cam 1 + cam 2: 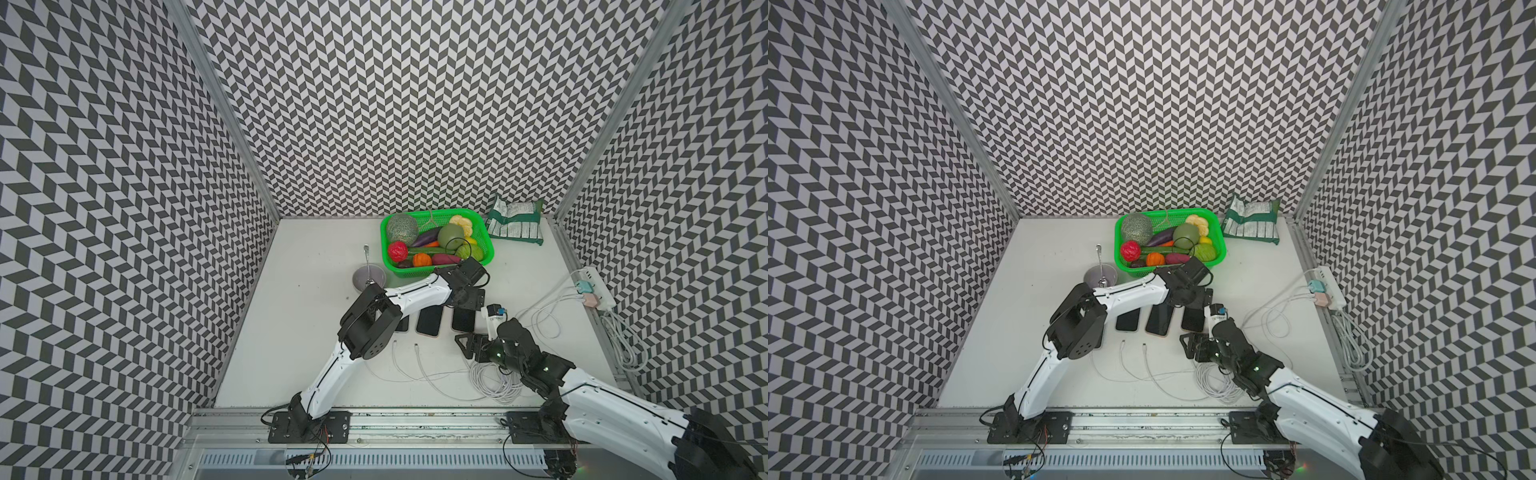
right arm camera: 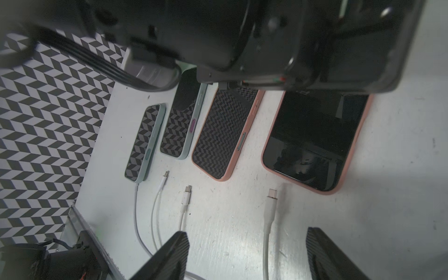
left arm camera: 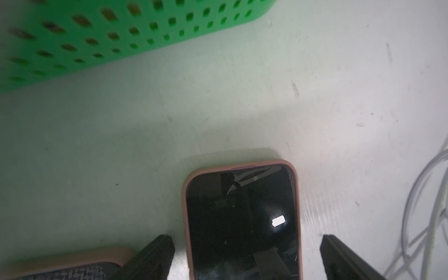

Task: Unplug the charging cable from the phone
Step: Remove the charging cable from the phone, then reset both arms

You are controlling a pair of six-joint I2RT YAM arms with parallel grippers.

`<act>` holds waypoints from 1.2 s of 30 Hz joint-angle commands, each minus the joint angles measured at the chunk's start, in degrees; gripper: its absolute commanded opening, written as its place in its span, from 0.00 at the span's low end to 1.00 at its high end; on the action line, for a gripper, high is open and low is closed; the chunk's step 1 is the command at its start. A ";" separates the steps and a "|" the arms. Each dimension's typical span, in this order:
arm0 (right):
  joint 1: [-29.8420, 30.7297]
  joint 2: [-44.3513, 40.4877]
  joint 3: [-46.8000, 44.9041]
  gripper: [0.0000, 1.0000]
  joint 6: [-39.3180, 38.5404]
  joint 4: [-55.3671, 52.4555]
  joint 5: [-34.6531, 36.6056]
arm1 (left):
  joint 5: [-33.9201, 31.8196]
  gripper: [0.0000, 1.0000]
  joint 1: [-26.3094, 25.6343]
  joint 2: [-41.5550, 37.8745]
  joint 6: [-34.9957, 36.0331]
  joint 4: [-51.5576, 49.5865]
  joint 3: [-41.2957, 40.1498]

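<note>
The left gripper's [image 3: 246, 238] two black fingers [image 3: 155, 257] are spread wide, one on each side of the pink-cased phone [image 3: 242, 218], with table showing between each finger and the case. They pinch nothing. The phone lies flat and face up, its screen dark apart from a small white reflection.

The right gripper's [image 2: 247, 234] fingers [image 2: 332, 257] are also parted. The white charging cable [image 2: 266, 232] lies loose on the table between them, touched by neither. Its plug [image 2: 272, 194] is out of the phone [image 2: 315, 140] and lies just beside the phone's short edge, pointing towards it.

In the right wrist view, four phones lie in a row. Beside the freed one is a second pink-cased phone [image 2: 223, 135], then two mint-cased phones [image 2: 145, 143]. The far mint one has a cable in its port, and two more loose plugs [image 2: 188, 189] lie near the middle pair.

In both top views the two grippers meet right of centre in the frame, the left gripper [image 1: 465, 299] above the phone [image 1: 463, 320] and the right gripper [image 1: 469, 345] below it. Further out, a green basket [image 1: 415, 272] of toy vegetables [image 1: 401, 228] sits above them, with a grey bowl [image 1: 368, 278] holding a spoon [image 1: 366, 253] to its left. A coil of cable [image 1: 494, 380] lies at lower right and a power strip [image 1: 598, 291] at the right edge of the white table [image 1: 311, 332].
</note>
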 commanded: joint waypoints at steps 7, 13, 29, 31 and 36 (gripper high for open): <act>-0.05 -8.96 2.70 1.00 0.07 -6.22 11.25 | -0.80 1.00 -0.63 -7.38 1.13 3.43 -4.03; -0.52 -13.14 4.41 1.00 0.82 -10.48 18.77 | -1.88 1.00 -1.13 -12.59 2.16 6.54 -8.61; -1.11 -16.48 6.03 1.00 -6.63 -7.35 41.29 | -18.06 1.00 -1.10 -39.10 6.80 14.14 -31.15; -1.28 -16.98 5.52 1.00 -8.51 -4.67 43.01 | -21.39 1.00 0.12 -44.43 6.72 14.93 -35.27; -2.52 -15.50 4.68 1.00 -11.60 3.44 46.11 | -28.47 1.00 5.34 -56.73 6.23 16.22 -45.28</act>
